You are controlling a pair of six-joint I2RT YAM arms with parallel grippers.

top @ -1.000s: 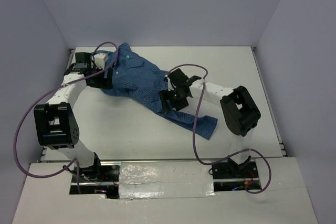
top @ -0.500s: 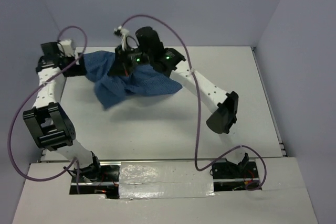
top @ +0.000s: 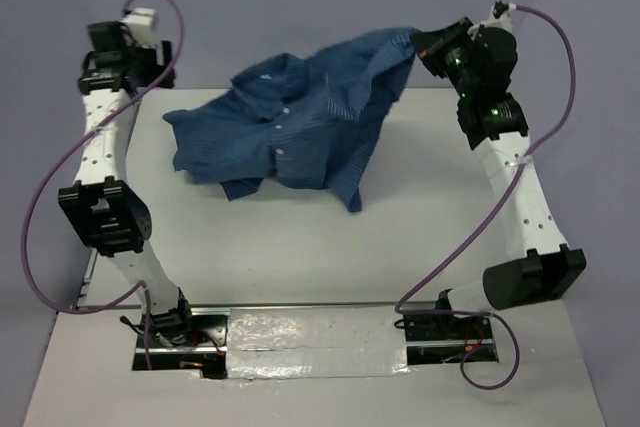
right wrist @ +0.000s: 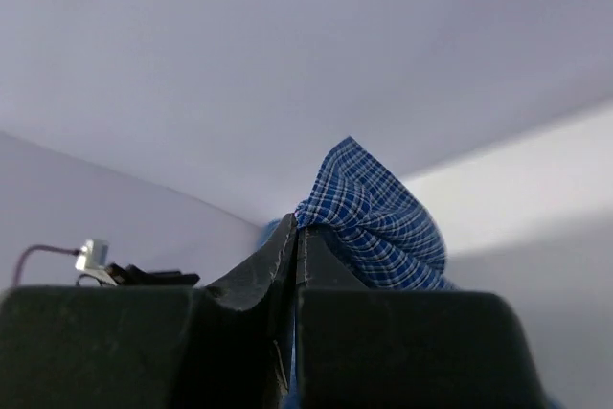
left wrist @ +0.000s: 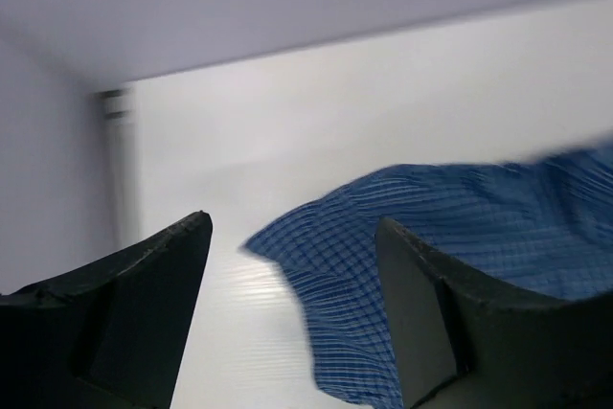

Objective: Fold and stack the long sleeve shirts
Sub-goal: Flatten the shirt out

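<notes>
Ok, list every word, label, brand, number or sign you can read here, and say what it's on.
None: no view shows readable text.
The blue checked shirt shows no tag or print.
The left arm and right arm carry no legible lettering; the green lights on the right arm are plain lights, not characters.

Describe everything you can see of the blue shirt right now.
The blue checked button-up shirt looks like thin woven cloth, with a collar and small white buttons down the front. It is crumpled, not folded. Much of it sags bunched onto the white table at the far side, while one end is lifted and stretched toward the far right, pinched in the shut right claw. The open left claw is clear of it.
</notes>
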